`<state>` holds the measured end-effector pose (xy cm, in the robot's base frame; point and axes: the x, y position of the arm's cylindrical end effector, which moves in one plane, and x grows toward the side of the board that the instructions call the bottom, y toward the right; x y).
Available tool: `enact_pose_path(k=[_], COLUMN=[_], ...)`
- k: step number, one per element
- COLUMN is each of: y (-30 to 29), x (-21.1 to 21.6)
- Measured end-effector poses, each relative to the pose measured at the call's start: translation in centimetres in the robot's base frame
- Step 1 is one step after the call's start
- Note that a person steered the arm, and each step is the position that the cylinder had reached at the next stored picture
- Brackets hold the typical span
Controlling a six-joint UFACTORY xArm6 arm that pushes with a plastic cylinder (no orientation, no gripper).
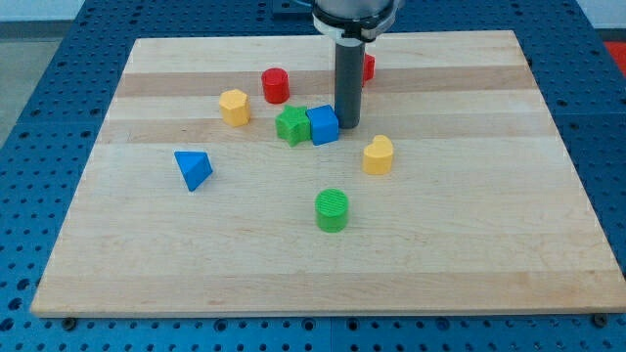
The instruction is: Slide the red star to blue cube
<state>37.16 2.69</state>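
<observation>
The blue cube (pixel 322 125) sits near the board's middle, touching a green star-like block (pixel 291 126) on its left. My tip (pixel 347 126) stands just right of the blue cube, touching or nearly touching it. A red block (pixel 369 66), mostly hidden behind the rod, shows at the rod's right edge near the view's top; its shape cannot be made out. A red cylinder (pixel 276 85) stands up and left of the blue cube.
A yellow block (pixel 234 107) lies left of the red cylinder. A yellow heart-like block (pixel 379 155) lies right and below my tip. A blue triangular block (pixel 193 169) is at the left. A green cylinder (pixel 332 210) is below the middle. The wooden board (pixel 489 244) rests on a blue perforated table.
</observation>
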Motion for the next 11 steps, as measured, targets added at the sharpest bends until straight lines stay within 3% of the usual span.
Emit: enact_pose_path(k=[4, 5, 7, 9, 11], y=[8.1, 8.0, 0.8, -0.1, -0.1], x=[-8.5, -10.5, -13.3, -11.9, -7.6])
